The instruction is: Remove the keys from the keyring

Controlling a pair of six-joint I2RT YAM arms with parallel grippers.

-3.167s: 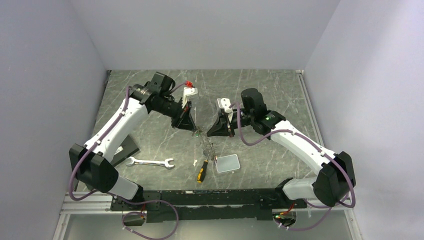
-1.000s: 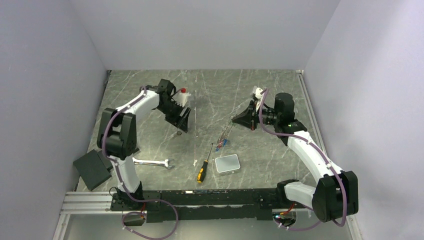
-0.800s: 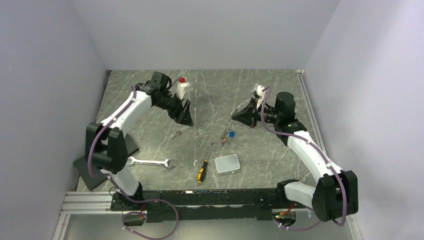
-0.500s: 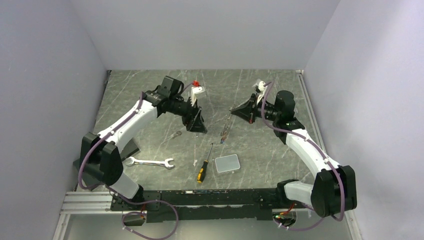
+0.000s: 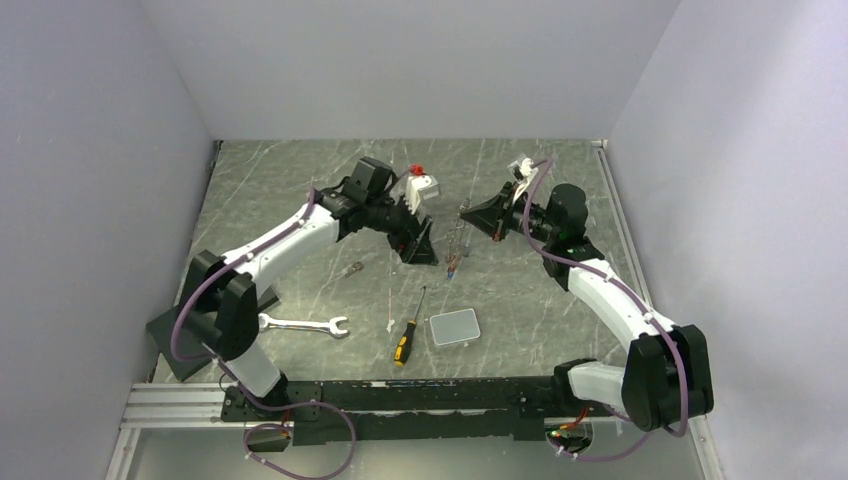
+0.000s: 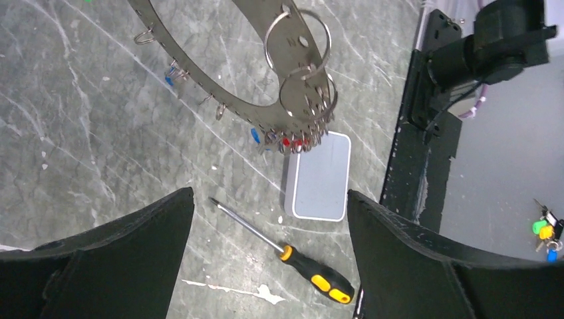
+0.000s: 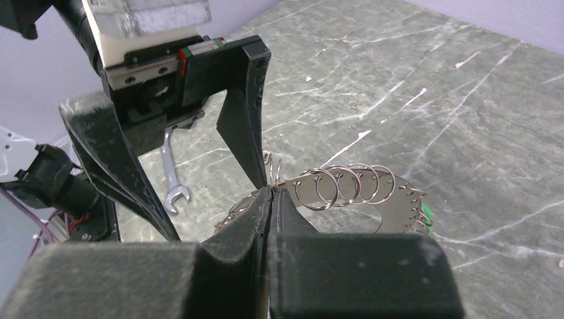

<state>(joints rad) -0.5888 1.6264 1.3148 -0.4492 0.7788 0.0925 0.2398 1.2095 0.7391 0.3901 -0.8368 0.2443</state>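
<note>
— Claws first: what is each one doing?
— The right claw [image 7: 271, 194] is pinching one end of the keyring [image 6: 219, 66], fingers [image 7: 233, 236] pressed tight. The left claw [image 6: 269, 194] is gaping wide, gripping nothing.
— And the keyring is sitting where?
— It is hanging off the right claw, above the table [image 5: 300, 170], trailing down from its fingertips. The left claw is hovering just beside it; whether they are touching, I cannot tell.
— The keys [image 6: 296, 136]?
— They are dangling bunched at the lower end, away from the right claw, blue, red and green tags [image 6: 255, 135] showing.
</note>
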